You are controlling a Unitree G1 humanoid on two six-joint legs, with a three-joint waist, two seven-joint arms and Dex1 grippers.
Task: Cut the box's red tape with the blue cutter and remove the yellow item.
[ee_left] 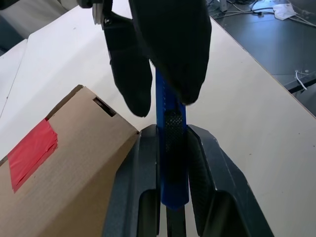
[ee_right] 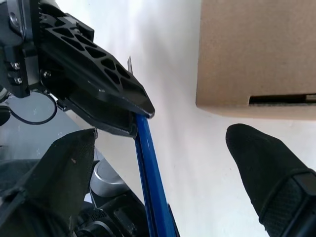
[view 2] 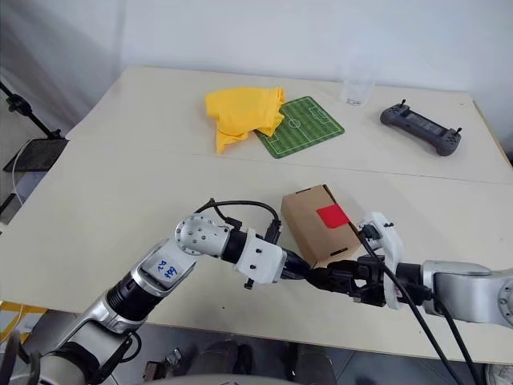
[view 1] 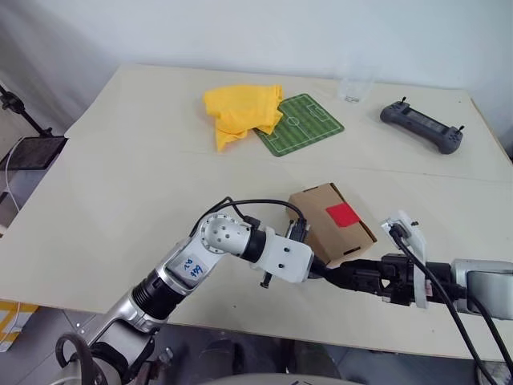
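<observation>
Looks like robotics lab or test room: plain pale worktable (view 1: 120, 184) against bare white wall, handheld remote controller (view 1: 422, 126) left on top, tripod leg (view 1: 20, 112) and loose cables (ee_left: 276, 7) on dark floor alongside.

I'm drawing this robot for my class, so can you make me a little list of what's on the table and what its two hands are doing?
left gripper: shut on the blue cutter
right gripper: open, fingers on either side of the cutter, not closed on it
box: brown, shut, near the table's front edge, beside both grippers
red tape: on the box's lid, uncut
yellow cloth: crumpled, far side of the table
green pitch mat: beside the cloth
clear cup: far edge
black controller: far right
</observation>
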